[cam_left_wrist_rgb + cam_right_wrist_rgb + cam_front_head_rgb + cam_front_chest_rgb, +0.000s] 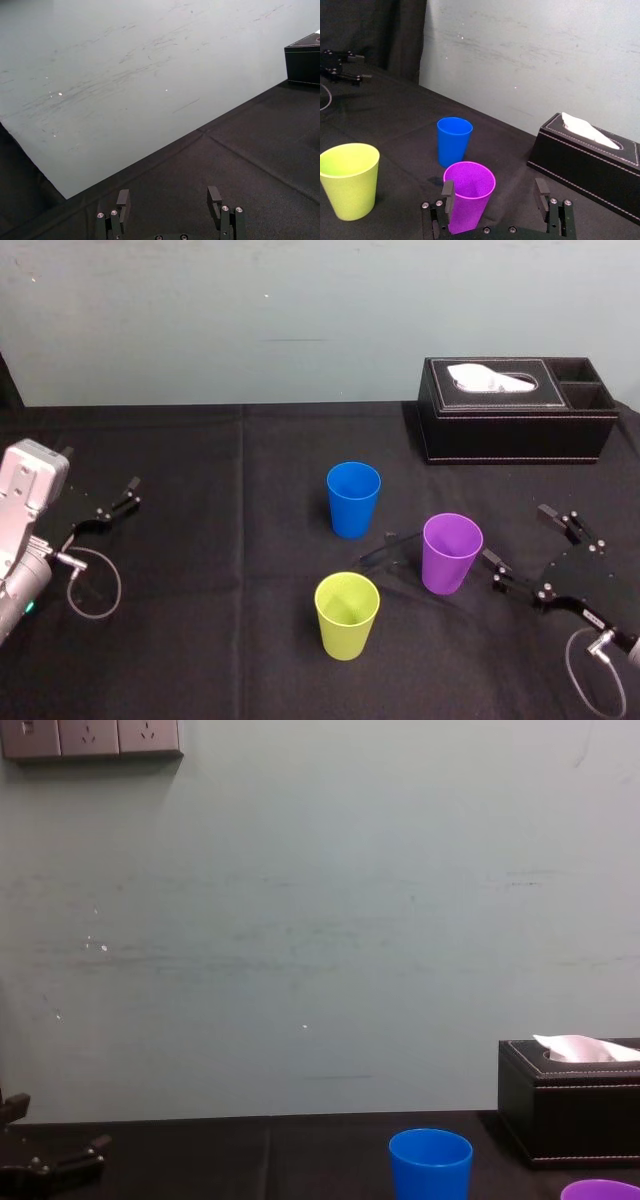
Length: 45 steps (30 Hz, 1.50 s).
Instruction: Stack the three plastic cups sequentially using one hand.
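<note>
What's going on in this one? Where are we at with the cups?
Nothing is stacked yet. The bright blue plastic cup, the purple plastic cup and the yellow-green plastic cup stand upright and apart on the black tablecloth. The right hand is open, low at the purple cup's right, pointed at it but not touching. The left hand sits open at the far left, away from the cups. A black tissue box stands at the back right.

Purple cup (600, 1190): your chest view cuts it at the bottom edge, leaving the rim; in your right wrist view its base sits behind the right gripper (494, 186).
Blue cup (430, 1165): base cut off by your chest view's bottom edge.
Tissue box (304, 60): your left wrist view's edge leaves one corner; chest view crops its right end.
</note>
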### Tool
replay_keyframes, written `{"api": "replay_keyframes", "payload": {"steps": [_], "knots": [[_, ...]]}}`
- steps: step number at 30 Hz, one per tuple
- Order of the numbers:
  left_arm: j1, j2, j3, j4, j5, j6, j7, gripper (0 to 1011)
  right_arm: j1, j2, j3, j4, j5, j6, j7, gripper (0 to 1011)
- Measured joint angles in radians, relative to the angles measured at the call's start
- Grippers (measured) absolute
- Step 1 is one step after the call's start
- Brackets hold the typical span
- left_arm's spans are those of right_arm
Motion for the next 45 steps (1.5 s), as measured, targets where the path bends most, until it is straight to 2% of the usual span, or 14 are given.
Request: {"api": "replay_keyframes", "payload": {"steps": [21, 45], "knots": [[0.0, 0.0, 0.0, 0.0, 0.0, 0.0, 0.0, 1010, -0.006, -0.055, -0.008, 0.038, -0.036, 0.024, 0.054, 1003], [0.0, 0.0, 0.0, 0.0, 0.0, 0.0, 0.0, 1010, 0.035, -0.132, -0.001, 0.105, -0.039, 0.072, 0.132, 1003]]}}
